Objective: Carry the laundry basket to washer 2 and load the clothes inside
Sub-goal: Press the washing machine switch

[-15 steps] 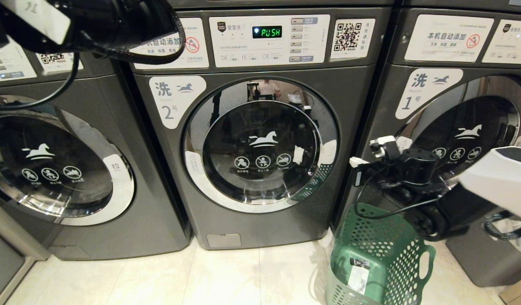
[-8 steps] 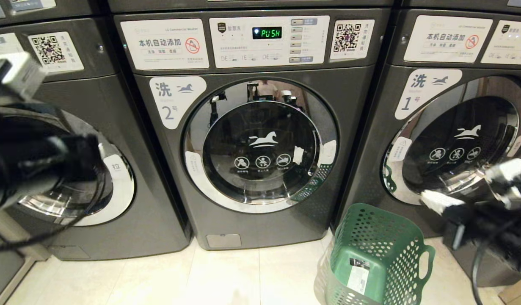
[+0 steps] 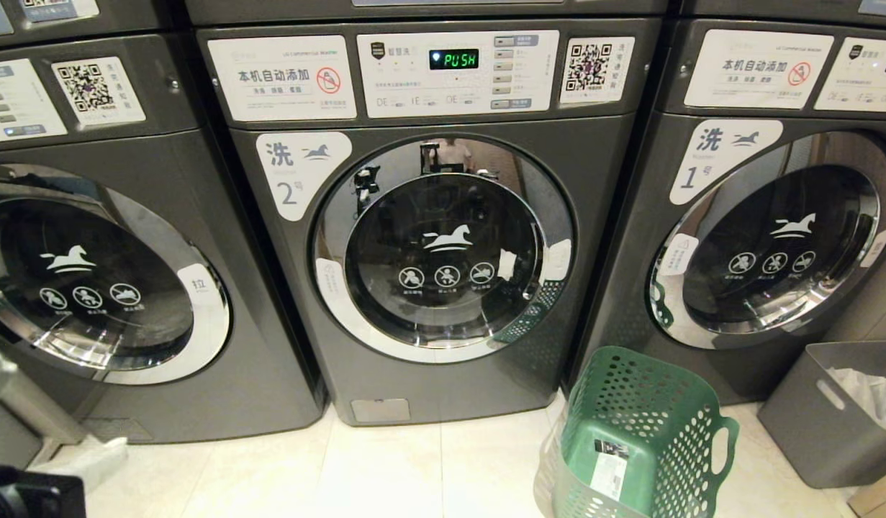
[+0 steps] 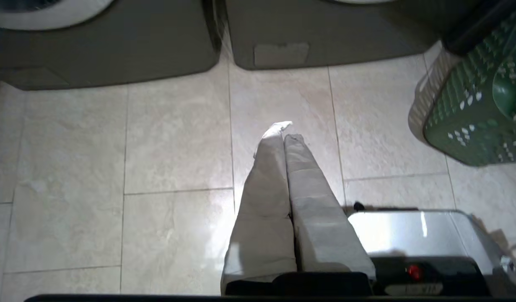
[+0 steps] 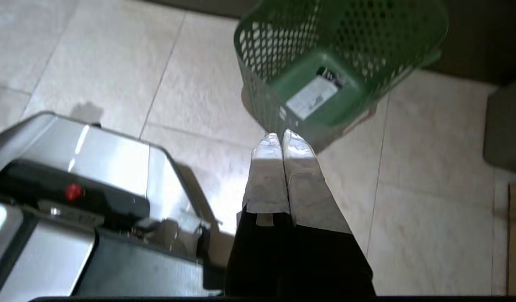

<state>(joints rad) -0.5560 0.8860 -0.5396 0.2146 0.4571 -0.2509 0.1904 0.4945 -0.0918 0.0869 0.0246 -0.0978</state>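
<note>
Both arms have dropped out of the head view since a second ago, when the left one crossed the top left corner and the right one hung before washer 1; only a dark bit of the left arm shows now at the near left corner. Each arm now points down at the pale tiled floor (image 4: 174, 138). In the left wrist view the left gripper (image 4: 283, 131) has its tape-wrapped fingers pressed together, holding nothing, above the tiles before the washers' bases. The right gripper (image 5: 281, 138) is likewise closed and empty, its tips hanging just near of the green perforated plastic laundry basket (image 3: 644, 432). That basket stands tilted on the floor, right of the dark grey front-load washer 2 (image 3: 443, 244), close to its lower right corner, and shows no clothes inside, only a white label. Washer 2's round chrome-rimmed door is closed. A plain grey bin (image 3: 810, 424) sits at the far right.
</note>
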